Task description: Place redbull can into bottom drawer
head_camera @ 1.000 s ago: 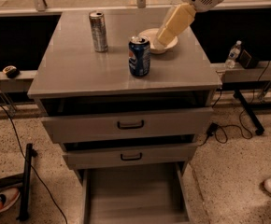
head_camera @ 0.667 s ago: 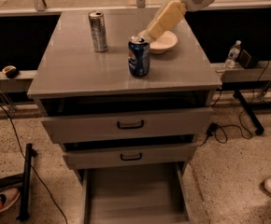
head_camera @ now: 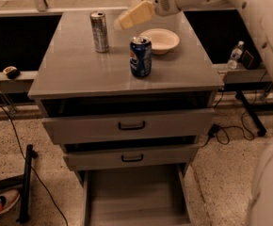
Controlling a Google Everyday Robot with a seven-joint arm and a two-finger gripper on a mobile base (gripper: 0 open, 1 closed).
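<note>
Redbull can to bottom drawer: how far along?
Done: the bottom drawer is pulled open. In hand: the gripper hovers above the cabinet top, just right of the redbull can, not touching it. Left: grasp the can, carry it down past the Pepsi can and set it in the drawer.

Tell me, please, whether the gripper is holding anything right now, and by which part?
Nothing is held: the gripper hovers beside the redbull can, which stands untouched on the cabinet top.
</note>
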